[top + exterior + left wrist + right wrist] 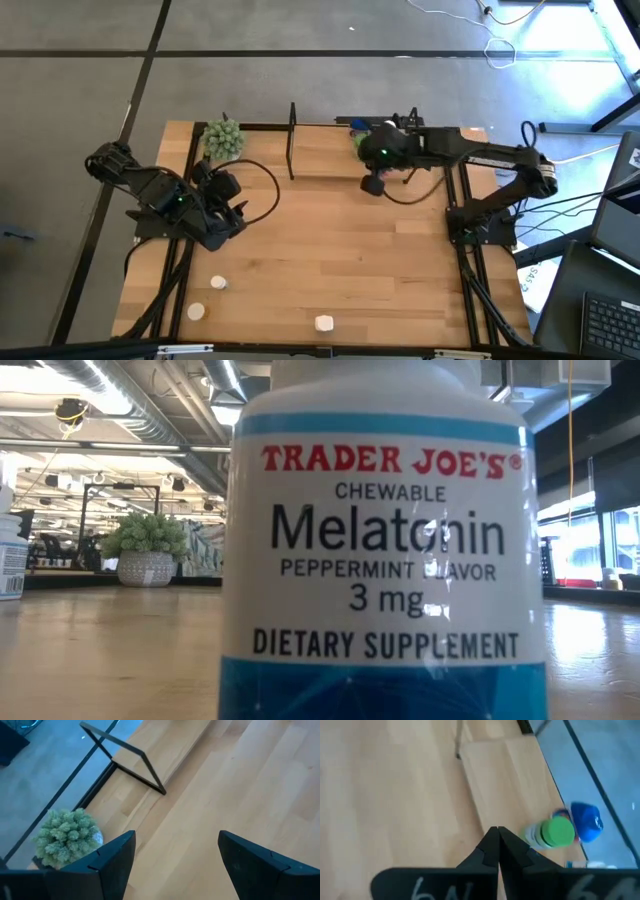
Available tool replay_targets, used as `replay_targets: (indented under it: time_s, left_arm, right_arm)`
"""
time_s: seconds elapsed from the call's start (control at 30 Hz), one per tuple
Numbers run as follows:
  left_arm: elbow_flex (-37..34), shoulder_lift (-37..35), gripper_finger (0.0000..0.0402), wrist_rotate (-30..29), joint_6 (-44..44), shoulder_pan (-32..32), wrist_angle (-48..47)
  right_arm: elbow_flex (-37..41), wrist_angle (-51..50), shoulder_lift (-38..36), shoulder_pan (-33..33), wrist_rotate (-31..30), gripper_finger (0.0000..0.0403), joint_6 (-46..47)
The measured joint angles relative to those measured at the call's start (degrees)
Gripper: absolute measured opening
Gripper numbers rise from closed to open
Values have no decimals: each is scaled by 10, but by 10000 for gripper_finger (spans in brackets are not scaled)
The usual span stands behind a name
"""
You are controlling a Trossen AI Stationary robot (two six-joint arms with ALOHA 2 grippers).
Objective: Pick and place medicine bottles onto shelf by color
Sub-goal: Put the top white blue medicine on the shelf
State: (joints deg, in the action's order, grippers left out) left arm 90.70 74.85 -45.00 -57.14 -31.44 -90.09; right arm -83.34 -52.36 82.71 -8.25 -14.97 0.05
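Three white medicine bottles stand on the table's near part [217, 284], [196, 311], [324, 323]. The last one, a white and blue melatonin bottle [385, 550], fills the low view. Near the middle of the shelf [330, 160] stand a green-topped bottle [555, 832] and a blue-topped one [585, 822]. My right gripper [496, 845] hangs shut and empty above the shelf's near edge [373, 185]. My left gripper [175, 840] is open and empty over the table's left part [228, 205].
A green spiky plant ball [223, 138] sits at the table's far left, beside the shelf's black left frame [125, 762]. The shelf board's left part is bare wood [505, 785]. Bare tabletop lies between the arms [330, 250].
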Motion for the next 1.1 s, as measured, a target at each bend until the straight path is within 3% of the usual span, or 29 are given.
replay_targets:
  time_s: [0.1, 0.33, 0.47, 0.63, 0.83, 1.0, 1.1]
  left_arm:
    - [0, 0, 279, 1, -12, -10, 1]
    - [0, 0, 279, 3, -16, -21, 1]
    - [0, 0, 279, 4, -8, -21, 1]
    - [0, -13, 279, 26, 29, -23, 1]
    - [0, -50, 279, 69, 66, -28, 0]
    - [0, -91, 279, 78, 83, -47, 1]
    - [-18, -116, 279, 82, 83, -57, 1]
  right_arm:
    - [0, -1, -20, 34, 17, 4, -23]
    - [0, -2, -46, 105, 121, 4, -33]
    - [0, -6, -46, 147, 131, 4, -1]
    - [0, -7, -44, 202, 129, 4, 82]
    - [0, -5, -27, 254, 76, 3, 230]
    - [0, -1, 4, 277, 78, 2, 311]
    - [0, 6, 23, 280, 110, 2, 338]
